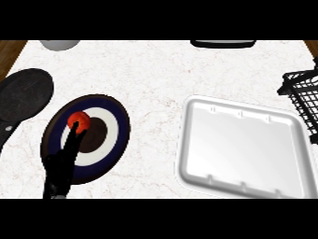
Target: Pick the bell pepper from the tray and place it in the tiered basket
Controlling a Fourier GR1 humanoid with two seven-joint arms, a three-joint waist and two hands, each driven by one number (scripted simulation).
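The pepper (79,120) is held over the plate (120,125), toward its 11 o'clock, not on the tray (247,149) at the plate's 3 o'clock. The left robot hand (58,170) points straight fingers at the pepper's 7 o'clock edge, gripping it. The basket (313,102) stands at the bench's (154,74) 3 o'clock edge, so the carry would cross the tray.

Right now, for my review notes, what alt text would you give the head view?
The robot's left hand extends from the lower edge, straight fingers holding a red bell pepper over a round ringed plate. A white tray lies to its right, a black wire basket beyond it, a black pan at far left.
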